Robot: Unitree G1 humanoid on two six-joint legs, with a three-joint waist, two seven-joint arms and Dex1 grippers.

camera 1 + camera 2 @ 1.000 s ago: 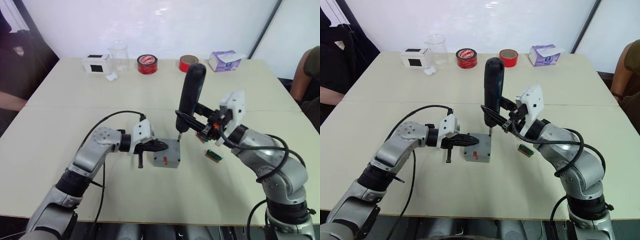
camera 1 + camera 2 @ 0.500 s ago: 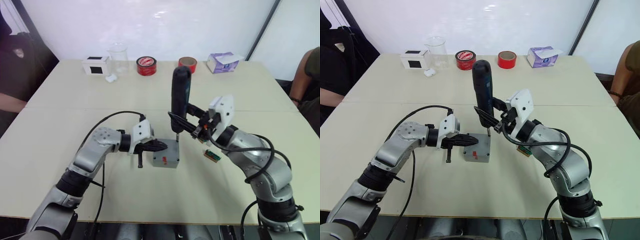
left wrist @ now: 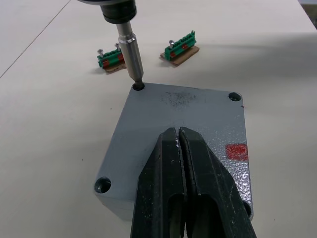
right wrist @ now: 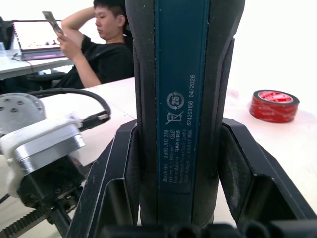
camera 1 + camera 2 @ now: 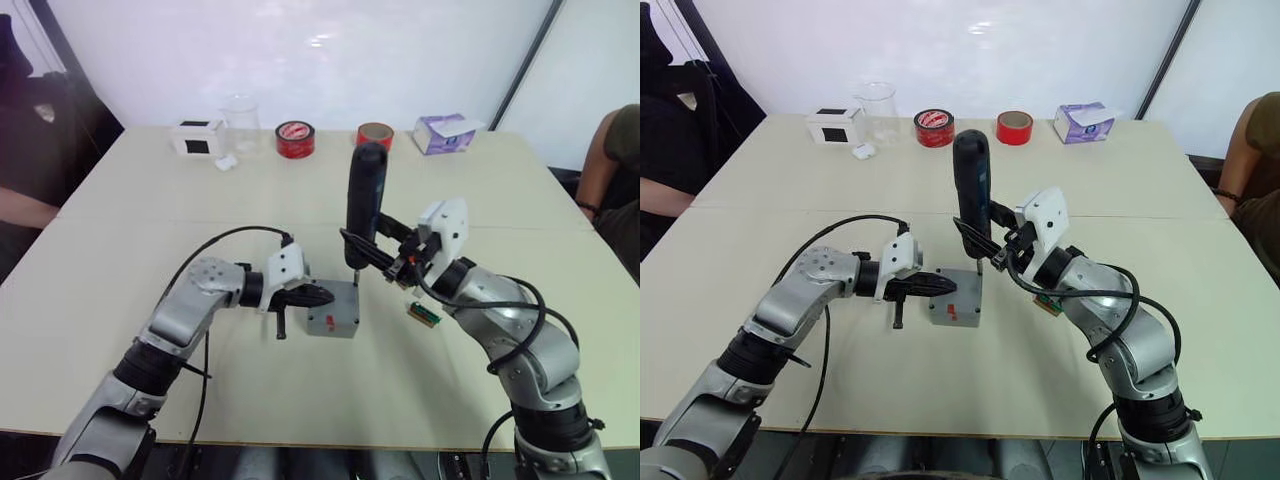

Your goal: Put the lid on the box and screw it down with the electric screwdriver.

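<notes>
The box (image 5: pixel 333 312) sits mid-table (image 5: pixel 150 230) with the lid (image 3: pixel 183 119) on it. The screwdriver (image 5: pixel 363 205) stands on its far right corner. Terminal blocks (image 5: pixel 425 314) lie right. Tapes (image 5: pixel 295 139) line the far edge.

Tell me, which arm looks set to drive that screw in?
The right. Its gripper holds the screwdriver upright, bit in a corner hole of the lid. The left gripper, shut, rests on the lid.
</notes>
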